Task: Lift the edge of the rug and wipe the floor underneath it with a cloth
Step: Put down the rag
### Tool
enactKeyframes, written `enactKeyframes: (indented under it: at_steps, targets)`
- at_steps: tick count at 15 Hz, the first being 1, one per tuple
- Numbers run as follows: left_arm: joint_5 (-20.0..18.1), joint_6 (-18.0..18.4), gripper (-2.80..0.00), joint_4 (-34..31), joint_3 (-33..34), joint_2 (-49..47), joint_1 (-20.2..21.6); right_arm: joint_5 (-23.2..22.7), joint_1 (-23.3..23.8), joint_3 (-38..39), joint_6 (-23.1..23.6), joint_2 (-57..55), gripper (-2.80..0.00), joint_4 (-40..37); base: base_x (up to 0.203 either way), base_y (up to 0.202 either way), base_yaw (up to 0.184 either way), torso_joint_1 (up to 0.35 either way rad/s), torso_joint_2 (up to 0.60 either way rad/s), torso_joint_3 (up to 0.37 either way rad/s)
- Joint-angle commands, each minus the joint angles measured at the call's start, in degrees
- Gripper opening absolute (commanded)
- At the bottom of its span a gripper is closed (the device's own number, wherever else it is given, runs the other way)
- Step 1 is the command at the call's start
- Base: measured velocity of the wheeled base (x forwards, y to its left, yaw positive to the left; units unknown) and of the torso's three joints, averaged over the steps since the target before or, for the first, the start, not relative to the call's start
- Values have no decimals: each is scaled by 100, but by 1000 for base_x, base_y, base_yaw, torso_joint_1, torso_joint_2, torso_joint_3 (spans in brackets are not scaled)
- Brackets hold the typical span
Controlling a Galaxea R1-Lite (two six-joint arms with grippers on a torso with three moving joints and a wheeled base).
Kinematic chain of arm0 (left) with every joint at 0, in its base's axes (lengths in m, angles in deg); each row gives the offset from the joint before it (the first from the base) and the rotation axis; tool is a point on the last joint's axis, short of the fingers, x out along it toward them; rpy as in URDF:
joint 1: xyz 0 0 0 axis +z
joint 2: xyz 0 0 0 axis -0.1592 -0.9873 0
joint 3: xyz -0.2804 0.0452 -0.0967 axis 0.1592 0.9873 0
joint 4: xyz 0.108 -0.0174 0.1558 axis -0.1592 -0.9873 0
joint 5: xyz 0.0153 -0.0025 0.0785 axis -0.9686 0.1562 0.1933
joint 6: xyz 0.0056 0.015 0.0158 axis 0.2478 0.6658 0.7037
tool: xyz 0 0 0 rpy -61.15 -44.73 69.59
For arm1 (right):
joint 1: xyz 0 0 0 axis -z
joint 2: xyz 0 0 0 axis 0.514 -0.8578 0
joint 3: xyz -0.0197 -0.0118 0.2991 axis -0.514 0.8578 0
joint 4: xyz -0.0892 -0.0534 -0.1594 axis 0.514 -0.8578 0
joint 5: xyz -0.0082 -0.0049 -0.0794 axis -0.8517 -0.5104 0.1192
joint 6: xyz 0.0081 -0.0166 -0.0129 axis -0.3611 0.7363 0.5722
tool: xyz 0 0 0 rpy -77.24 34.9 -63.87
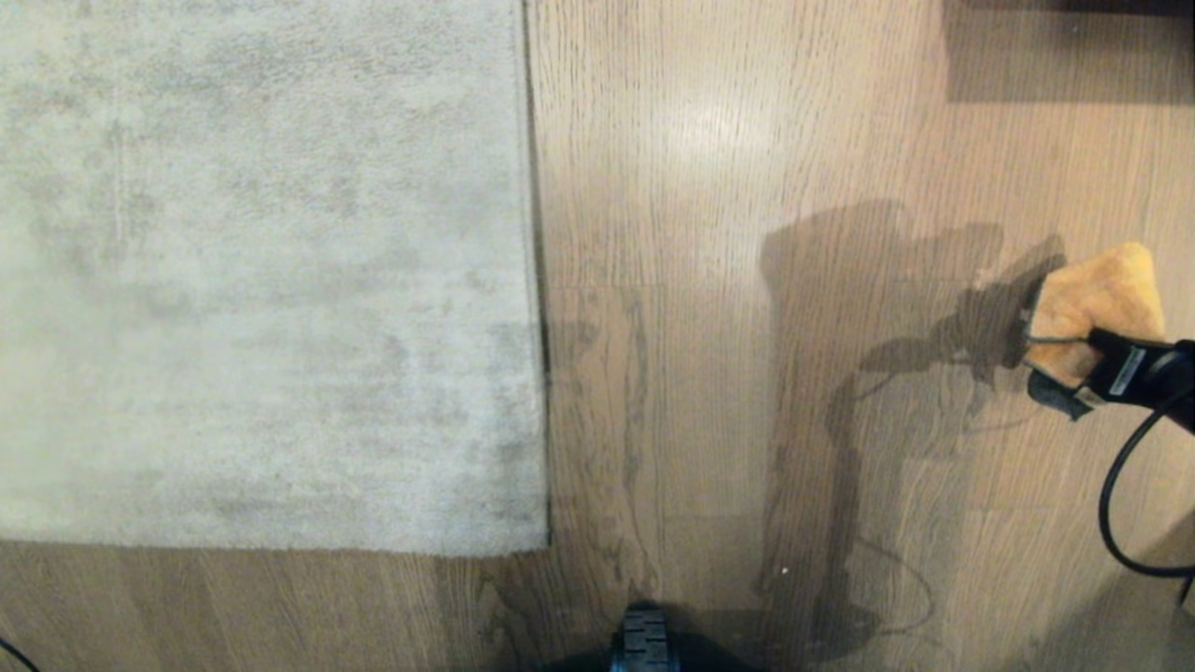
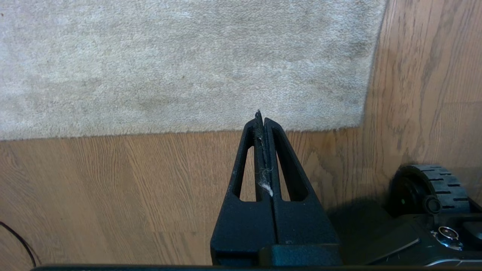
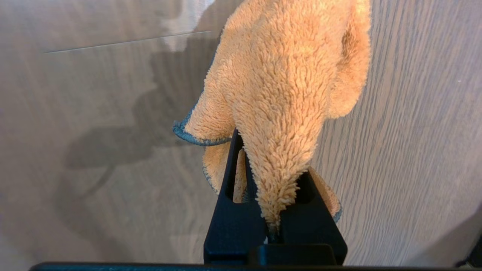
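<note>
**Cloth in hand, rug edge not yet lifted**

The cloth (image 1: 1094,303) is an orange-tan fuzzy rag with a dark bluish-grey hem, and it hangs bunched from the right gripper (image 1: 1060,373) at the far right of the head view, above the bare floor (image 1: 728,373). In the right wrist view the two black fingers are pinched on a gathered fold of the cloth (image 3: 278,113), with most of the fabric standing free beyond the tips. It is well apart from the rug.

The rug edge (image 1: 532,280) runs straight up the middle of the head view and turns at a corner near the robot's base. It lies flat on the planks everywhere in view; no tan backing shows. The left gripper (image 2: 261,116) hangs just short of the near border of the rug, its fingers pressed together on nothing but a wisp of lint.

The step in hand appears to be bringing the cloth across toward the rug. To do it well, the right arm should probably carry the rag low and level so the loose part does not drag or snag. The left gripper would have to spread its fingers and take the border near the corner, where the pile folds back most easily. The wipe should wait until the flap is held clear of the floor.
</note>
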Motion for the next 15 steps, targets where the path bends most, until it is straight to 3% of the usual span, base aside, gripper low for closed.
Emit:
enactKeyframes:
  at_steps: [1, 10, 11, 15]
  targets:
    - [-1, 0, -280, -2, 0, 2, 1, -29, 120, -306, 2, -594, -280, 71, 0, 0, 0, 0, 0, 0]
    - [-1, 0, -280, -1, 0, 2, 1, -27, 179, -484, 38, -1152, -280, 410, 0, 0, 0, 0, 0, 0]
    - [-1, 0, -280, 7, 0, 2, 1, -27, 179, -484, 38, -1152, 0, 410, 0, 0, 0, 0, 0, 0]
    - [-1, 0, -280, 7, 0, 2, 1, -33, 178, -502, 47, -1108, 0, 436, 0, 0, 0, 0, 0, 0]
